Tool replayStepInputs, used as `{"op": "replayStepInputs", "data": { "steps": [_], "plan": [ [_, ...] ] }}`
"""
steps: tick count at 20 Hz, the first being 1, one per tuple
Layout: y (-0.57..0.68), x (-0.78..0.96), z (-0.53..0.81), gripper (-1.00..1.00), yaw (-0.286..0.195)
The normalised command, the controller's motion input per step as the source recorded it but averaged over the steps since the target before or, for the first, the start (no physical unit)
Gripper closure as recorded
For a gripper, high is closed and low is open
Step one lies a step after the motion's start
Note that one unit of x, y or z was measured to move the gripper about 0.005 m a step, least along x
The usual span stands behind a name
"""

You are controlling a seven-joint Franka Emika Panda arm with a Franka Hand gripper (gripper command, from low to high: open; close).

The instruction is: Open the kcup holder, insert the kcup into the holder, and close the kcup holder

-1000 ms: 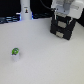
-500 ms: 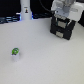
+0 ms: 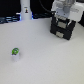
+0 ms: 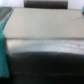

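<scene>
The kcup point(image 3: 15, 52), a small white pod with a green lid, stands alone on the white table toward the exterior view's left. The kcup holder point(image 3: 64, 31), a black box with stacked front panels, sits at the back on the exterior view's right. My gripper point(image 3: 62, 21) hangs right at the holder's top, under the white arm. Its dark fingers blend into the black box, so their spacing is unreadable. The wrist view is blurred and very close: a pale flat surface above a dark glossy panel of the holder point(image 4: 45, 60), with no fingers showing.
A tall white bottle-shaped object point(image 3: 25, 10) stands at the back of the table, on the exterior view's left of the holder. A dark blue band runs along the back edge. A teal patch point(image 4: 3, 40) shows at the wrist view's edge.
</scene>
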Motion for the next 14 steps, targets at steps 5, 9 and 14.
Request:
{"op": "replayStepInputs", "data": {
  "steps": [5, 9, 14],
  "plan": [
    [-0.21, 0.96, 0.21, 1.0, -0.029],
    [-0.24, 1.0, 0.18, 1.0, -0.02],
    [-0.24, 1.0, 0.23, 1.0, -0.021]
  ]
}}
